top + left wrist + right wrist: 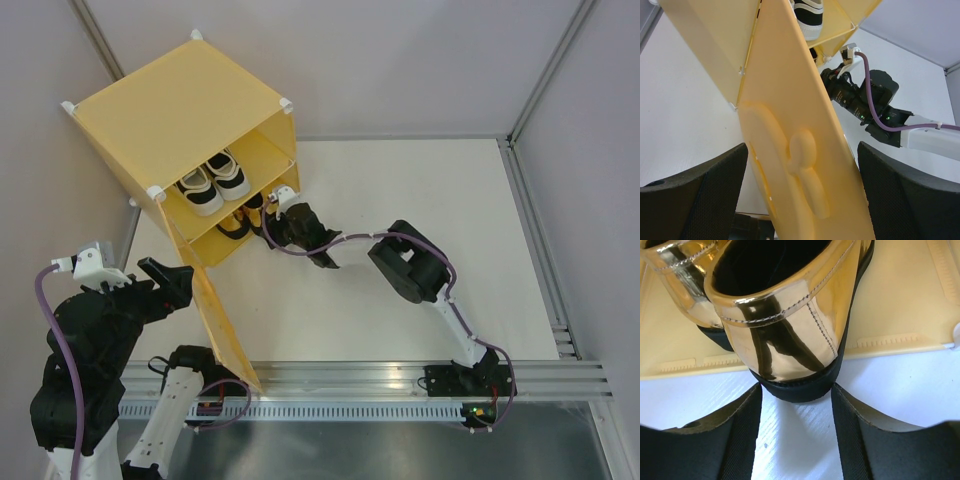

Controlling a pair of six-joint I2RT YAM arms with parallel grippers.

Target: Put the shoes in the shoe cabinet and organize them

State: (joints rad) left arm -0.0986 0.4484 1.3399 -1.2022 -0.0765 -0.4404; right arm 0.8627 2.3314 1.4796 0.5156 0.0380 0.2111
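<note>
**Last gold shoe needs seating before the door can swing**

On the left, the left gripper (801, 147) has its fingers spread wide on the outer side of the open door (790, 90). Neither finger looks pressed against the panel. The door hangs out from the cabinet (180, 100) toward the arm bases.

Inside, the two sneakers (215, 180) sit side by side on the upper shelf (262, 150). Below them, both gold shoes (238, 220) are in the lower compartment. In the right wrist view, the left-hand gold shoe (680, 285) lies deeper in. The right-hand gold shoe (785, 330) has its heel and black sole jutting past the front lip over the white table (900, 390).

The right gripper (796, 392) sits directly behind that heel with its fingers apart, the sole between their tips. Whether they touch it cannot be told, but they are not pinching it.

All four shoes appear to be inside, so the step in hand looks like tidying the last one.

- **Push:** it should go straight along the shoe's length and low on the sole, so the shoe slides rather than tips.
- **Stop point:** the push should end when the heel lines up with its partner's.
- **Risk:** an off-centre nudge could twist the shoe into its neighbour.
- **Exit:** the right wrist should back out straight and clear the door's path before the left gripper moves the door.
</note>
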